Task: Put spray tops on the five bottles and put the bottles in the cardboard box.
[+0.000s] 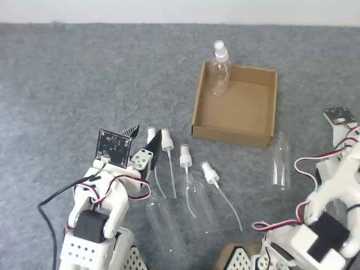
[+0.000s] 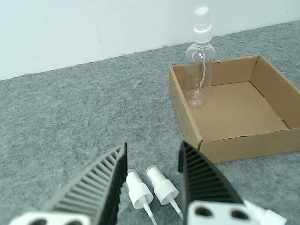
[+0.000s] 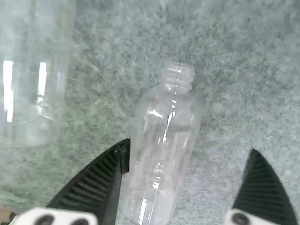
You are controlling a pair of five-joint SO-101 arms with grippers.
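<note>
Glossy clear plastic bottle [image 3: 164, 154], matt cardboard box [image 1: 230, 136]

Capped bottle [image 1: 220, 70] upright in the cardboard box's [image 1: 230, 135] far corner. Four spray tops [image 1: 185, 157] lie loose beside two toppled open bottles [image 1: 198, 197]. A third bottle [image 1: 280, 160], uncapped, lies just beside the box.

The grey, felt-like counter [image 1: 84, 79] carries an open box [image 1: 234, 135]. Four loose spray tops [image 1: 185, 156] lie in a row near its front, with two clear bottles [image 1: 198, 197] lying among them. Another bottle [image 1: 280, 160] lies just beside the box.
</note>
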